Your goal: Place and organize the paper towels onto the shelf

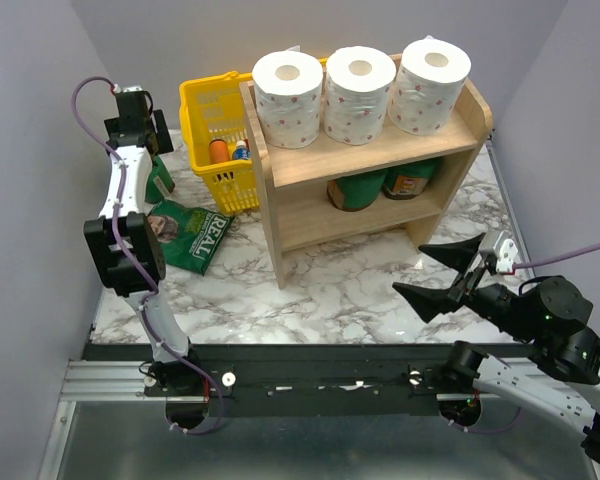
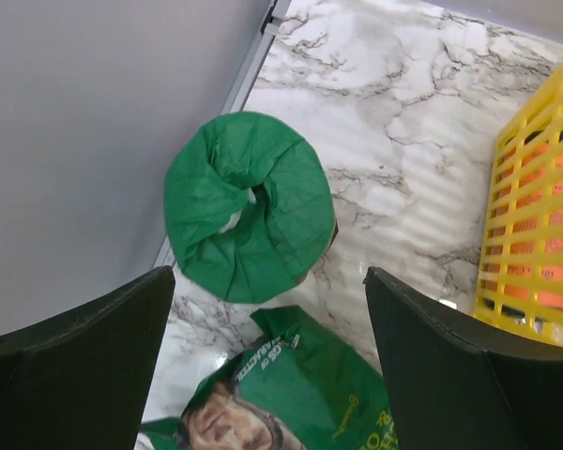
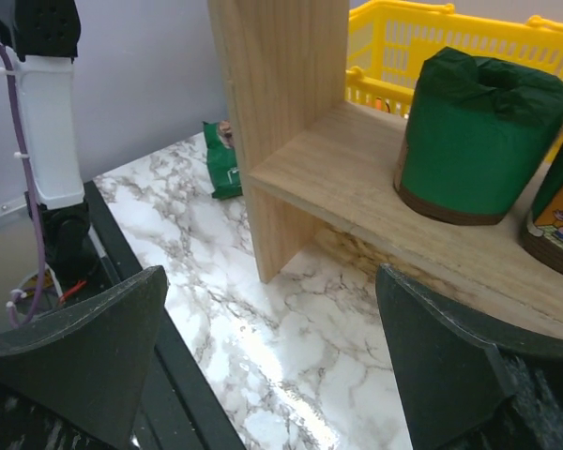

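Three white paper towels with pink dots [image 1: 360, 80] stand in a row on the top tier of the wooden shelf [image 1: 375, 152]. On its lower tier stand two green-wrapped rolls [image 1: 356, 190], the nearer one [image 3: 483, 145] showing in the right wrist view. A third green roll [image 2: 249, 206] stands upright on the marble by the left wall. My left gripper [image 2: 270, 277] hangs open above it, jaws wide and touching nothing; the top view shows that gripper [image 1: 158, 140] at the far left. My right gripper [image 1: 410, 270] is open and empty in front of the shelf [image 3: 357, 187].
A yellow basket [image 1: 215, 105] with bottles stands left of the shelf, close to the left gripper [image 2: 535, 234]. A flat green bag [image 1: 195, 235] lies on the marble just near the green roll [image 2: 291, 394]. Grey walls close in both sides.
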You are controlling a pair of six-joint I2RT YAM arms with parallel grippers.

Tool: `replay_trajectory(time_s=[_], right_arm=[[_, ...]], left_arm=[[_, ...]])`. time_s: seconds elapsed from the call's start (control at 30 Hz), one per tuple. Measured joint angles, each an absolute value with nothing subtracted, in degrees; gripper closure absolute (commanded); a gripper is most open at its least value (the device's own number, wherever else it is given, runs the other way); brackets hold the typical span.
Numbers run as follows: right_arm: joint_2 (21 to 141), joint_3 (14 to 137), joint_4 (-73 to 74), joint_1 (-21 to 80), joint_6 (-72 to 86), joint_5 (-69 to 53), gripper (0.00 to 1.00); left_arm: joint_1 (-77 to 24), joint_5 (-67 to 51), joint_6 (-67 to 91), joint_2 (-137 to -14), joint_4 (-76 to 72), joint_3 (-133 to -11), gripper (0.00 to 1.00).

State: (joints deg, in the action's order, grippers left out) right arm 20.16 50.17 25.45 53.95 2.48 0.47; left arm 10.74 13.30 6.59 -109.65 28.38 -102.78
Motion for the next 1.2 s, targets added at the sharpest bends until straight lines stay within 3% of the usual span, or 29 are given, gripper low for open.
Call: replay_trajectory(time_s=[0.2,1.2], right_arm=[[20.40,50.17,25.78,53.95,1.21,3.42,0.00],[25.23,50.74,26.30,53.95,-6.09,6.87,0.00]], left_arm=[[10.74,14.79,5.78,-116.36,28.60,-108.81,0.11],[10.74,14.37,4.29,-120.25,24.49,-103.18,0.27]])
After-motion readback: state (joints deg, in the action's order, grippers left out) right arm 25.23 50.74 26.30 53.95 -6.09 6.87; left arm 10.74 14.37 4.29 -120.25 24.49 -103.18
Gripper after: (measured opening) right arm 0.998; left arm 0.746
